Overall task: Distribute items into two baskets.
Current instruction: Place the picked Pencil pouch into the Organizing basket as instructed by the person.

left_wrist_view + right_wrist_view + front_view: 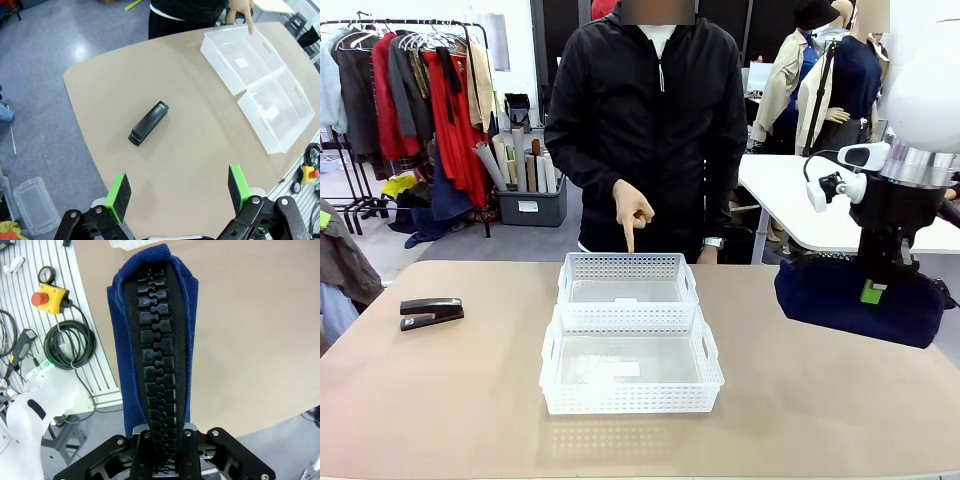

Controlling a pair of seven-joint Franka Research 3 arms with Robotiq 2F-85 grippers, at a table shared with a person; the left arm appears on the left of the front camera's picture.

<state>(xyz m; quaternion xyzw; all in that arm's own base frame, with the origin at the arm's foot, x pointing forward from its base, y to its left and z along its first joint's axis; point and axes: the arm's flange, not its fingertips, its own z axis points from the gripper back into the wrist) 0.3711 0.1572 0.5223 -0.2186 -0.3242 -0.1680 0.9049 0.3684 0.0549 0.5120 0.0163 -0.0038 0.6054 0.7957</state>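
Our right hand is clamped on the navy pouch along its zipper ridge. The pouch hangs at the right edge of the worktop, ready, we judge, for carrying to a basket. The person's hand points down at the far basket, likely naming the destination; the near basket touches it. Our left hand hovers wide open short of the stapler, which lies well left of the baskets. The pouch clears the worktop, and the basket labels are too small to read.
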